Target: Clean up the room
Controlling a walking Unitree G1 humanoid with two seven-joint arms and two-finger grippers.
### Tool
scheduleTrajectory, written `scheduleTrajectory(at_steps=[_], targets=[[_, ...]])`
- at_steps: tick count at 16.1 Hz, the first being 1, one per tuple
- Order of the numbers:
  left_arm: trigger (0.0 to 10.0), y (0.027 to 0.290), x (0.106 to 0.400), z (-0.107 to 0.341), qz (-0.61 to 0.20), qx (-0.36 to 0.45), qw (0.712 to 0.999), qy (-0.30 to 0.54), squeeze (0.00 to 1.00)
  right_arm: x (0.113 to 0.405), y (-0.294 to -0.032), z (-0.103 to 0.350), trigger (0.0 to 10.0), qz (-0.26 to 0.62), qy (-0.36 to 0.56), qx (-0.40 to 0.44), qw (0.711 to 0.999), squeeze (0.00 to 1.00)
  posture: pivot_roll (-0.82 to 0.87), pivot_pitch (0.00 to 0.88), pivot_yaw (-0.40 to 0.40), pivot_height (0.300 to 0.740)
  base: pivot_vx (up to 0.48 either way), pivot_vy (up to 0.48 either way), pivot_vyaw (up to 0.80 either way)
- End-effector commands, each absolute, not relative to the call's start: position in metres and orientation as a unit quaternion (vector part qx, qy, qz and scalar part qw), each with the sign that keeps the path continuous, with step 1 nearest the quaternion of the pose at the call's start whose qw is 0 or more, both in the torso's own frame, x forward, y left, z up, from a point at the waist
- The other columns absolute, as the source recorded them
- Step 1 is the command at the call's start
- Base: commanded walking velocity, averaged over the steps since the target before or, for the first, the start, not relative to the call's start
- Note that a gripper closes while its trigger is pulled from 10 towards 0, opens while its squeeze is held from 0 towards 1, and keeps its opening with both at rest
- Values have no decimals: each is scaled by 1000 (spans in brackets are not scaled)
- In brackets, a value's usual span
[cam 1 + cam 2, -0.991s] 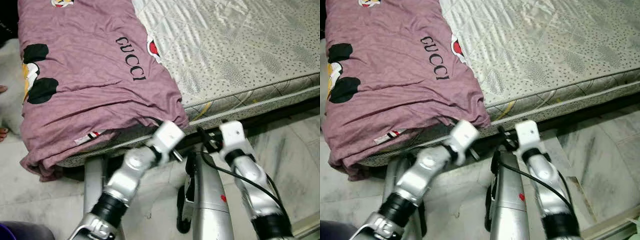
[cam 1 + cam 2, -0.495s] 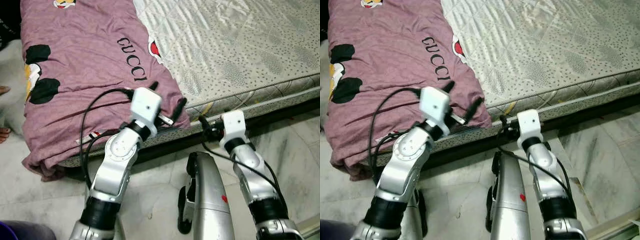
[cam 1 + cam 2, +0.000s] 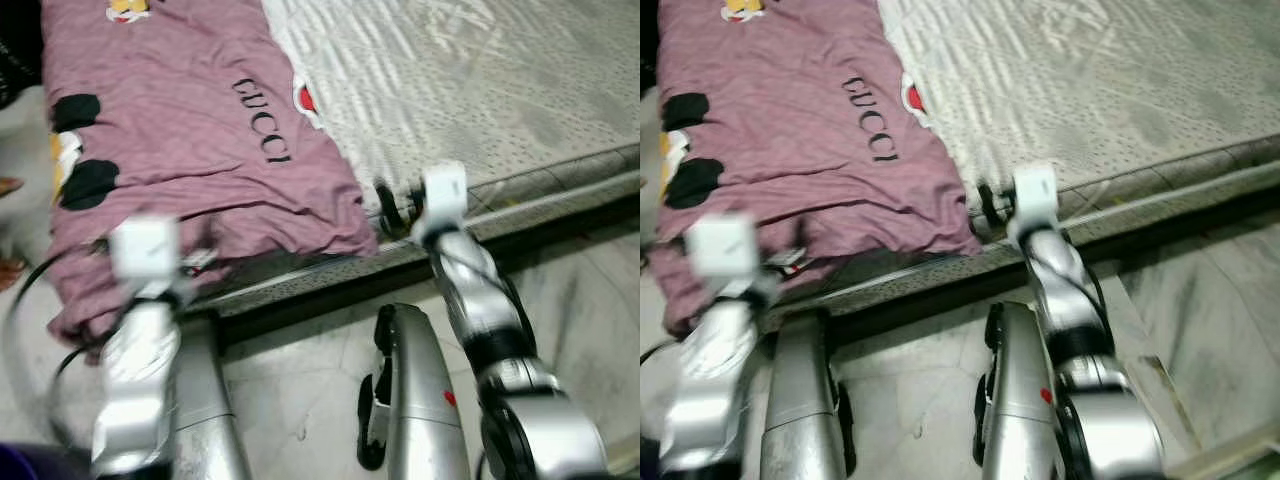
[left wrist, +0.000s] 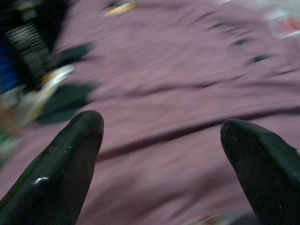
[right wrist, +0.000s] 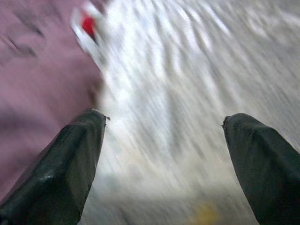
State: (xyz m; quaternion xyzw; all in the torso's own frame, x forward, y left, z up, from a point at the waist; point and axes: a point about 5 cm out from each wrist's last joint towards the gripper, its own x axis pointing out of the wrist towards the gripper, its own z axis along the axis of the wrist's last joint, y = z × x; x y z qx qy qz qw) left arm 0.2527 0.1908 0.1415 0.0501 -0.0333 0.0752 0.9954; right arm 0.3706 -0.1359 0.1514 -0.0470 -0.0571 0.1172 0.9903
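Blanket (image 3: 190,150): a mauve cover printed with black lettering, spread over the left part of the bed and draped over its front edge.
Mattress (image 3: 480,90): left bare to the right of it.
Left gripper (image 4: 161,140): fingers held apart above the purple cloth.
Right gripper (image 5: 164,140): fingers held apart at the mattress edge, beside the blanket's corner.

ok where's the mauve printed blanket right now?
The mauve printed blanket lies folded on the robot's left part of the grey quilted mattress, its corner overhanging the near edge, between the left gripper and right gripper.
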Motion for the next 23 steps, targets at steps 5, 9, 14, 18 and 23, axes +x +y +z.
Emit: scheduleTrajectory(at_steps=[5, 9, 14, 18, 23], targets=[[10000, 198, 238, 132, 139, 47, 989, 3, 0, 370, -99, 128, 10000, 165, 18, 29, 986, 0, 142, 266, -18, 504, 0, 0, 0], [10000, 196, 247, 133, 129, 43, 991, 5, 0, 344, -106, 70, 10000, 212, 161, -39, 963, 0, 131, 270, 4, 504, 0, 0, 0], [10000, 193, 255, 133, 121, 42, 992, 8, 0, 314, -161, 43, 10000, 164, 203, -67, 963, 0, 103, 266, 12, 504, 0, 0, 0], [10000, 193, 260, 135, 118, 43, 992, 5, 0, 298, -202, 38, 10000, 126, 222, -100, 962, 0, 90, 248, 18, 504, 0, 0, 0], [10000, 189, 267, 138, 110, 41, 993, -10, 0, 290, -235, 53, 10000, 38, 180, -142, 973, 0, 66, 210, 17, 504, 0, 0, 0]])
